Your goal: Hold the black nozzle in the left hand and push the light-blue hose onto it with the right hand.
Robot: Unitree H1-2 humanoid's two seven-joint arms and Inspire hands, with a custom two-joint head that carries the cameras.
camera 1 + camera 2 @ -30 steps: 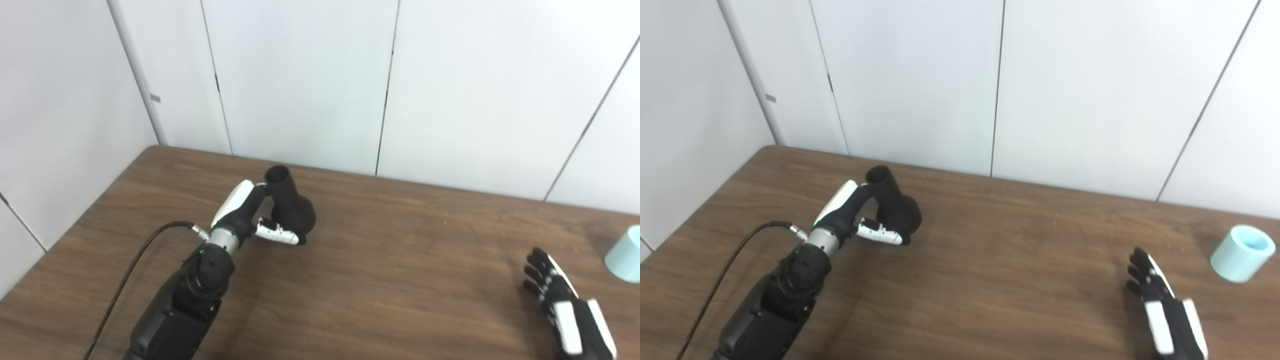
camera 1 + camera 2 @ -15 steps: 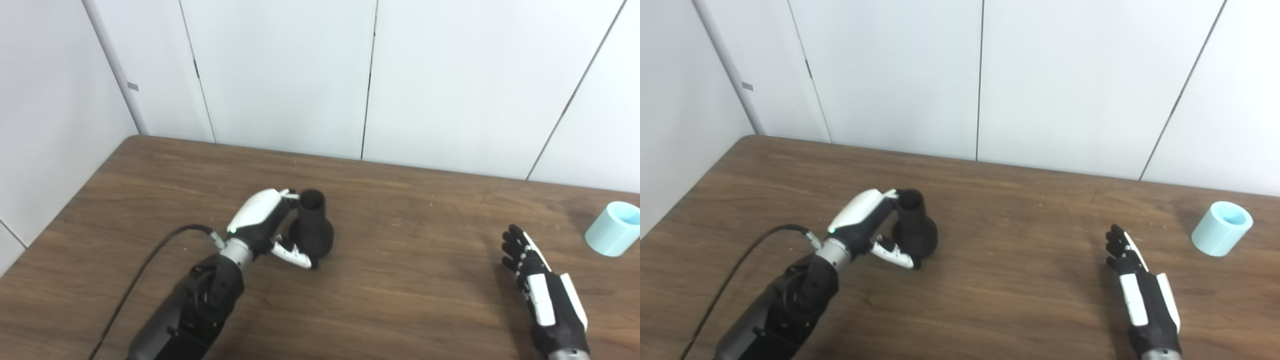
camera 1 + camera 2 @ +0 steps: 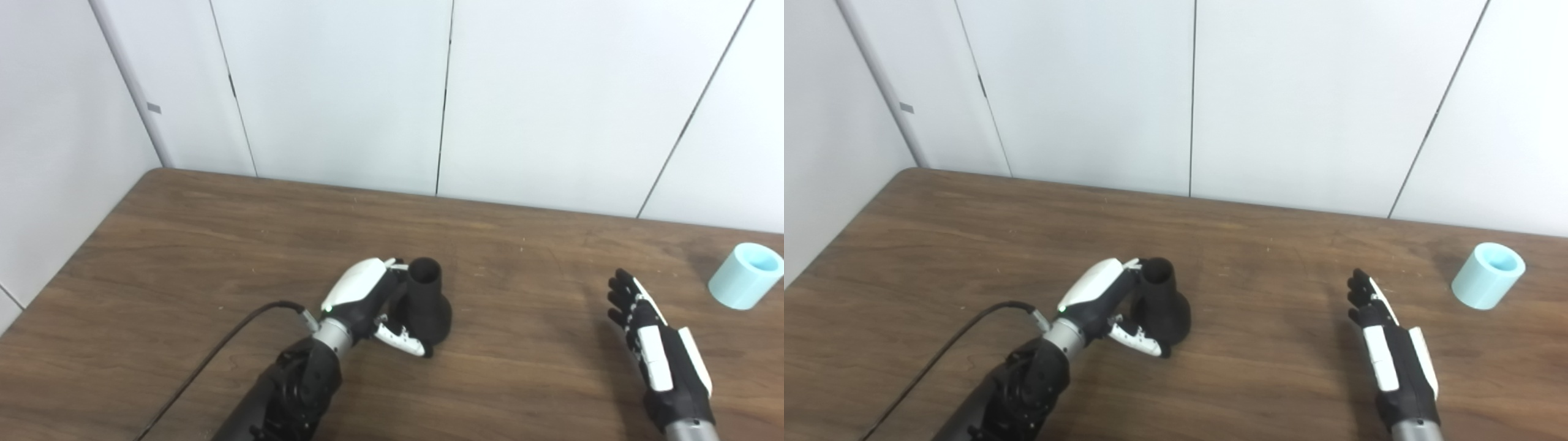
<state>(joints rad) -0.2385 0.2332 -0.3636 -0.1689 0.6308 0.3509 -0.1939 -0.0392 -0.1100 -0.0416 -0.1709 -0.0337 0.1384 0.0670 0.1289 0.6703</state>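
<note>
Brown wood-grain desk (image 3: 184, 245), backed by white wall panels (image 3: 337, 92). Item one: black nozzle (image 3: 427, 303), standing with its narrow open mouth up and flared base down, near the desk's middle; whether the base touched the desk or sat just above it could not be told. Left robot hand (image 3: 373, 306) was closed around the nozzle, thumb across the front of the base, the fingers hidden behind the neck. A black cable (image 3: 233, 343) ran from its wrist, cut off at the bottom edge. Item two: light-blue hose (image 3: 1487, 275), a short cylinder tilted with its open end up, near the desk's right edge. Right robot hand (image 3: 1387, 355) was flat, fingers close together, holding nothing, well apart from the hose; its forearm was cut off below.
</note>
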